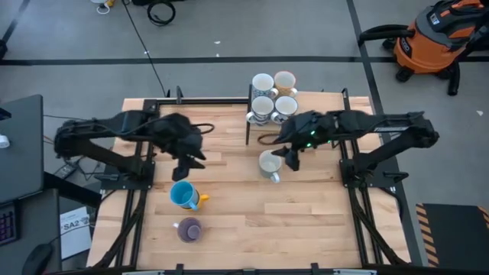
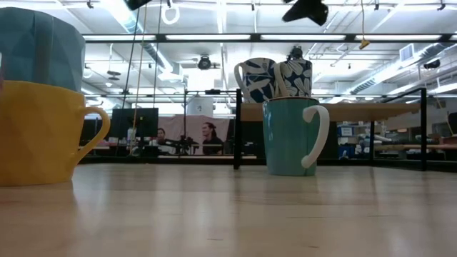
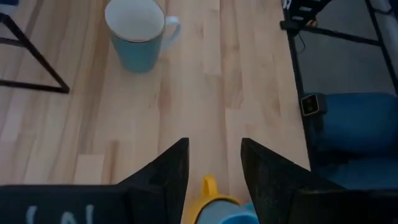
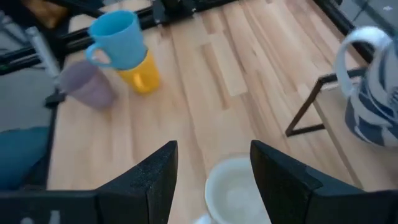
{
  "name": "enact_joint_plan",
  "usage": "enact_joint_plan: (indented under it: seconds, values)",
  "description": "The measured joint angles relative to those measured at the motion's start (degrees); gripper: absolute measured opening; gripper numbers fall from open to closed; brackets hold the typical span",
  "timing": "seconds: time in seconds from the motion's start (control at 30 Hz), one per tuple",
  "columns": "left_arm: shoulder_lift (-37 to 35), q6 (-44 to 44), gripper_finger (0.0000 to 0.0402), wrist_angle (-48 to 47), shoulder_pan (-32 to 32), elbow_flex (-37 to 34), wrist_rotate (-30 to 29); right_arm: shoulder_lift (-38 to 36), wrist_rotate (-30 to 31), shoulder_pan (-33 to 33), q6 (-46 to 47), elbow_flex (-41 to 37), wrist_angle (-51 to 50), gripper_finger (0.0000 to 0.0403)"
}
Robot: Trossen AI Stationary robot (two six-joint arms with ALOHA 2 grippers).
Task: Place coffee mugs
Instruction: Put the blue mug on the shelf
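Observation:
A bright blue mug sits in the mouth of a yellow mug on the table's left half. A purple mug stands nearer the front edge. My left gripper hangs open above and just behind the blue mug, touching nothing. A teal mug with a white inside stands upright mid-table. My right gripper is open above it, its fingers well above the rim without touching. Several white and blue-patterned mugs stand on a raised shelf at the back.
A black metal frame carries the raised shelf at the table's far edge; one leg stands near the teal mug. Bare wood lies between the two mug groups and toward the front right. People sit far behind the table.

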Motion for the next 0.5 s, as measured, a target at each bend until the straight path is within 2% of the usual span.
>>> enact_joint_plan:
  seconds: [0.23,0.5]
  values:
    - [-10.2,-0.3,0.0153,8.9,0.2,-14.3,-0.8,7.2,8.9,4.0,7.4,0.0,1.3,0.0205]
    - [-14.1,0.0,0.0153,14.4,0.2,-23.4,-0.9,15.0,15.9,6.8,20.5,0.0,2.2,0.0205]
